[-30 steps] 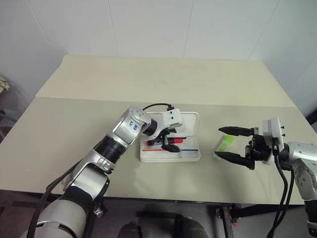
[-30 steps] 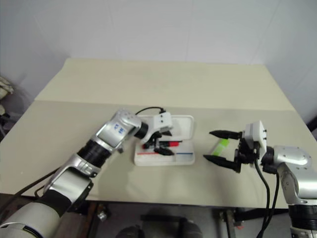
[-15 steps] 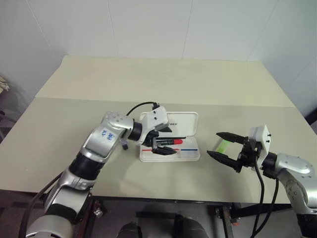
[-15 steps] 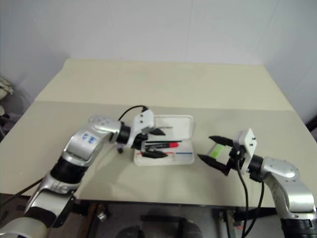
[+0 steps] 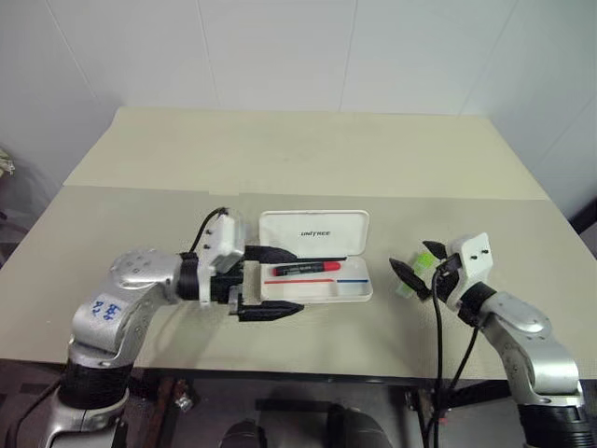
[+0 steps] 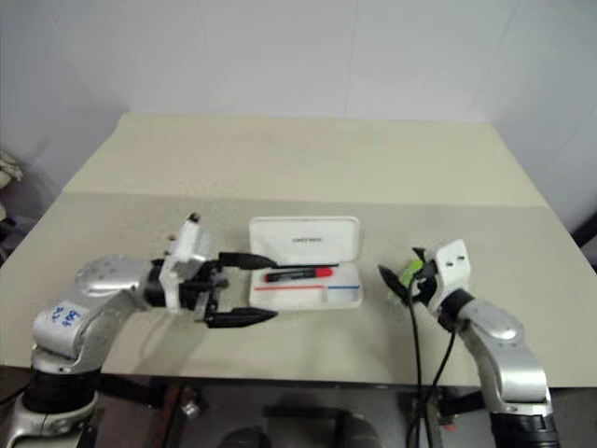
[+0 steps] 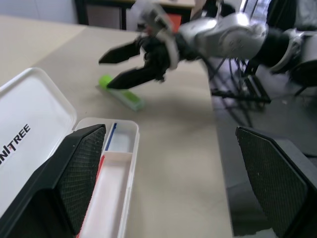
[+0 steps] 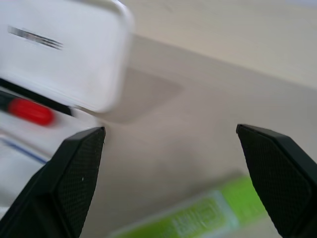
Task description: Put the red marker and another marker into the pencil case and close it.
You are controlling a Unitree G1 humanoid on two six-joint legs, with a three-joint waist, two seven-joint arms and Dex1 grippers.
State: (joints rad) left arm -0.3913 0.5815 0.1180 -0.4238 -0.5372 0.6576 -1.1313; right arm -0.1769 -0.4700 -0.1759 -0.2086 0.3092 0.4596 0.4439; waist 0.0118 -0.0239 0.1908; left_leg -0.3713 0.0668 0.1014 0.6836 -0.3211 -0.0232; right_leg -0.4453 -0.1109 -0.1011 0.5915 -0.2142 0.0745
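The white pencil case (image 5: 358, 291) lies open mid-table with its lid (image 5: 312, 230) flat behind the tray. Inside the tray rests the red marker (image 5: 303, 268), also seen at red marker (image 8: 29, 110). My left gripper (image 5: 298, 280) is open at the case's left end, level and pointing right, holding nothing. A lime-green marker (image 7: 121, 92) lies on the table to the right of the case. My right gripper (image 5: 410, 257) hovers open just over it; the green marker (image 8: 198, 218) lies low between the fingers (image 8: 74, 173), not gripped.
The beige table (image 5: 308, 159) stretches far behind the case, with a seam across it. Its front edge runs close below both grippers, and the right edge lies just past my right arm. White walls stand behind.
My left gripper has pulled back left out of the case, leaving the red marker lying in the tray. My right gripper has turned and sunk lower over the green marker.
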